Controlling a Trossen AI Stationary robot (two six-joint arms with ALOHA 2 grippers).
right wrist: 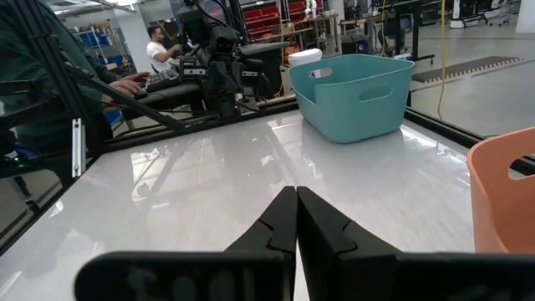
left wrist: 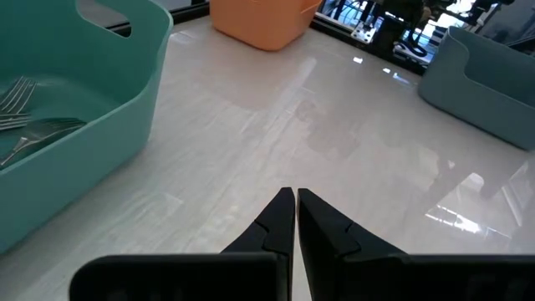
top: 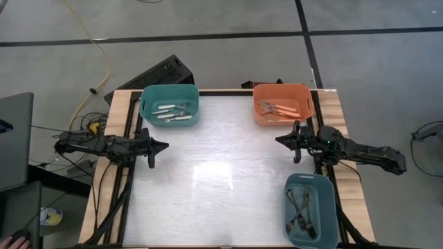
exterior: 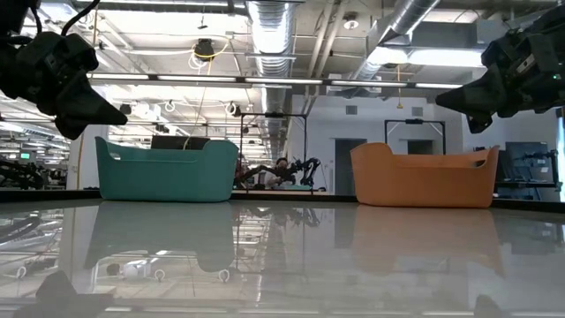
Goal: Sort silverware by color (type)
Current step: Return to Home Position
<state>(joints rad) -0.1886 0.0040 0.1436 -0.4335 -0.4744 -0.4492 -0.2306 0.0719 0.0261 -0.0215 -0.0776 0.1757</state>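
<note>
White-handled forks [top: 173, 113] lie in the teal bin [top: 169, 104] at the far left; their tines [left wrist: 21, 117] show in the left wrist view. Orange-handled forks [top: 280, 109] lie in the orange bin [top: 282, 104] at the far right. Dark-handled forks [top: 302, 211] lie in the grey-blue bin [top: 311, 209] at the near right. My left gripper [top: 165, 145] hovers shut over the table's left side, near the teal bin. My right gripper [top: 279, 140] hovers shut at the right side, between the orange and grey-blue bins. Both are raised above the table [exterior: 97, 113] [exterior: 446, 99].
The white tabletop [top: 221, 173] between the bins is bare and glossy. A black frame [top: 128, 180] runs along the table's left and right edges. People [right wrist: 159, 46] and other arms show in the room beyond the table. A yellow cable [top: 97, 48] lies on the floor.
</note>
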